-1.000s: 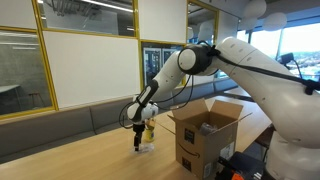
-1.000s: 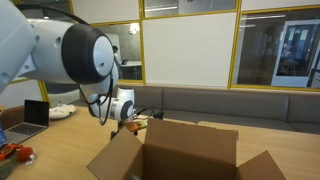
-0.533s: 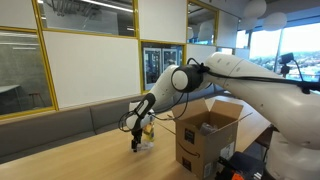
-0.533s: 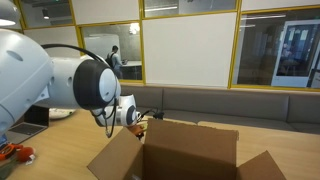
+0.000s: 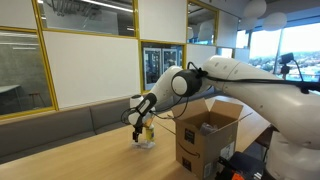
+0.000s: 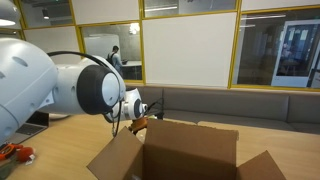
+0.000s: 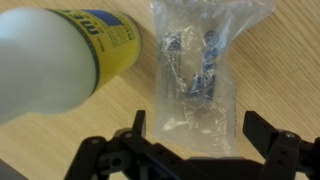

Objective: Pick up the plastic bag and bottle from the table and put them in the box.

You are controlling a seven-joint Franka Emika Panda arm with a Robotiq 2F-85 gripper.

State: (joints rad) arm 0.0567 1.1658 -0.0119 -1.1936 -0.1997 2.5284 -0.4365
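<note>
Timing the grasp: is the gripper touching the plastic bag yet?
Cannot tell. Wrist view shows the open gripper straddling the plastic bag, but its height above it is unclear.

The open brown cardboard box [image 5: 208, 137] stands on the pale wooden table [image 5: 80, 158], and in an exterior view the white plastic bottle with a yellow label [image 5: 147, 130] sits on the tabletop to the left of the box, near it but apart. In the wrist view the clear crinkled plastic bag [image 7: 200, 70] lies on the table just right of the bottle [image 7: 60, 55]. The black two-fingered gripper [image 7: 198, 135] hangs over the bag's near end, one finger on either side of it.
</note>
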